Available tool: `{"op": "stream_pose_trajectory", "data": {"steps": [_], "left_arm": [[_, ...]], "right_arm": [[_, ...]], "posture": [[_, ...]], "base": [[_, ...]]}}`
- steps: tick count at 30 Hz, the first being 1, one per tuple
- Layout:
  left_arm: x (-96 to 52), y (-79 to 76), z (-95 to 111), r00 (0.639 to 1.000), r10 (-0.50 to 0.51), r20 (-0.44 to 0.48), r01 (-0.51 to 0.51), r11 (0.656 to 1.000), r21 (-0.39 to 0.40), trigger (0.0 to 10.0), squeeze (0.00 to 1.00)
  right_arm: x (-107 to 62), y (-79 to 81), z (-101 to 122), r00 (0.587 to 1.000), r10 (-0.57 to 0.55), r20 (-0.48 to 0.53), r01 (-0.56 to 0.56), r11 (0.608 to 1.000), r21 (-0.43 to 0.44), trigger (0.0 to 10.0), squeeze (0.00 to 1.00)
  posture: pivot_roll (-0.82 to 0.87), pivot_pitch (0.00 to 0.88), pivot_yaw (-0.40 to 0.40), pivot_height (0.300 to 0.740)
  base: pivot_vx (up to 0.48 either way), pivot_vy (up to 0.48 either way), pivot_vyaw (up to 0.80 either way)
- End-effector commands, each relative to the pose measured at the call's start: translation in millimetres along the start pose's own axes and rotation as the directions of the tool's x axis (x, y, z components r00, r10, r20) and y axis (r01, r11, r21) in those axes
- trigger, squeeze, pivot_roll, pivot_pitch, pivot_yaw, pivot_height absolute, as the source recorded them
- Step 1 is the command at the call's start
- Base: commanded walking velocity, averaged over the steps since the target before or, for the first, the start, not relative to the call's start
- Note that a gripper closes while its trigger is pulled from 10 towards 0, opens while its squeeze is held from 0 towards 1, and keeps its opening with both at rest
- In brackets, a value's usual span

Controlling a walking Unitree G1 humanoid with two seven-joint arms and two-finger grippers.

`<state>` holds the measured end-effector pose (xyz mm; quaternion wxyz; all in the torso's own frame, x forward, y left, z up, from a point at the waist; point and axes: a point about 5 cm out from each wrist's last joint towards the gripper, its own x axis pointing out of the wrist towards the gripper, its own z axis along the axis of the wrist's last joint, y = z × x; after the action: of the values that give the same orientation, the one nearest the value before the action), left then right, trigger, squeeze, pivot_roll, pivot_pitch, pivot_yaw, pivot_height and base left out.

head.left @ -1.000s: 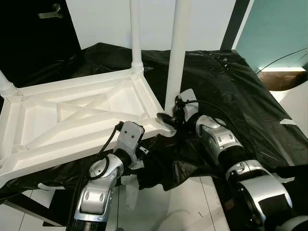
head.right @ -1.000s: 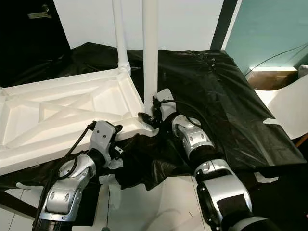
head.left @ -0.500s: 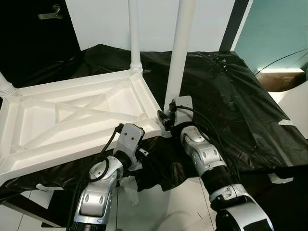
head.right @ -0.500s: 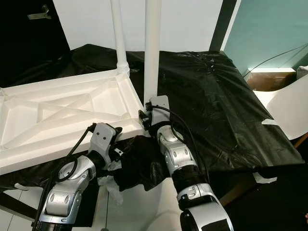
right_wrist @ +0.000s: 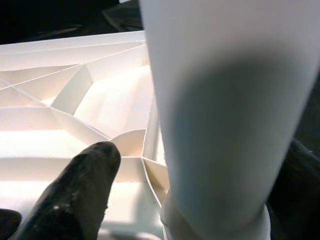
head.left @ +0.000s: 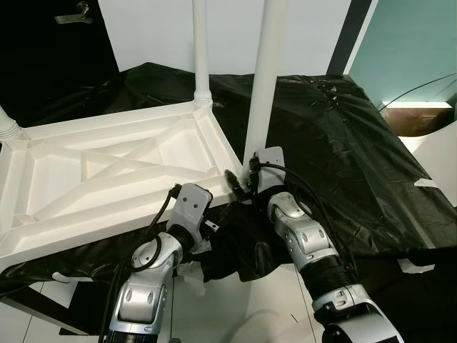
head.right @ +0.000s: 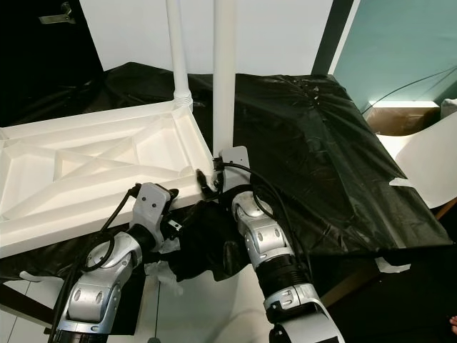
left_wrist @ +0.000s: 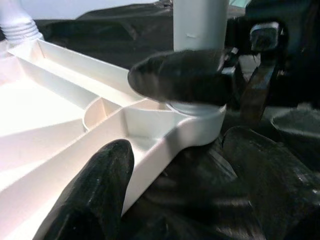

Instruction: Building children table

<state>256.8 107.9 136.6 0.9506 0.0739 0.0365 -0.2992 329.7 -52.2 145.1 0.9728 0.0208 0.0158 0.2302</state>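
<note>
The right gripper [head.left: 239,180] has slid along the corner, its fingers now open around the base of the table leg [head.left: 261,78] standing in the upturned tabletop [head.left: 107,171]. The left gripper [left_wrist: 150,150] is bracing the tabletop's edge, fingers spread. A black sheet [head.left: 343,143] is covering the surface.

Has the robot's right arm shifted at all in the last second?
Yes. Its forearm swung left toward the tabletop, while the right gripper stayed at the near table leg.

Upturned tabletop [head.left: 107,171] lies on sheet [head.left: 335,157], legs [head.left: 263,78] at its corners.
</note>
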Motion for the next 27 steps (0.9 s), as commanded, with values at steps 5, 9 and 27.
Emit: {"op": "stream_pose_trajectory", "data": {"steps": [5,9,27], "left_arm": [[-4.7,4.0,1,0.997,0.074,-0.004,-0.074,0.997,0.019,10.0,0.0],[-7.8,5.2,4,0.998,0.069,0.006,-0.069,0.997,0.016,10.0,0.0],[-5.0,4.9,11,0.999,0.03,0.021,-0.031,0.999,0.037,10.0,0.0]], "right_arm": [[-9.1,-24.7,2,0.998,0.061,0.03,-0.06,0.998,-0.027,10.0,1.0],[-8.5,-36.5,8,0.99,0.135,0.034,-0.133,0.99,-0.042,10.0,0.03],[17.0,-30.8,11,0.869,0.49,-0.07,-0.494,0.849,-0.191,10.0,0.0]], "posture": [[0.14,0.0,-0.087,0.74],[0.14,0.0,-0.073,0.74],[0.14,0.0,-0.032,0.74]], "base": [[0.0,0.0,0.0],[0.0,0.0,0.0],[0.0,0.0,0.0]]}}
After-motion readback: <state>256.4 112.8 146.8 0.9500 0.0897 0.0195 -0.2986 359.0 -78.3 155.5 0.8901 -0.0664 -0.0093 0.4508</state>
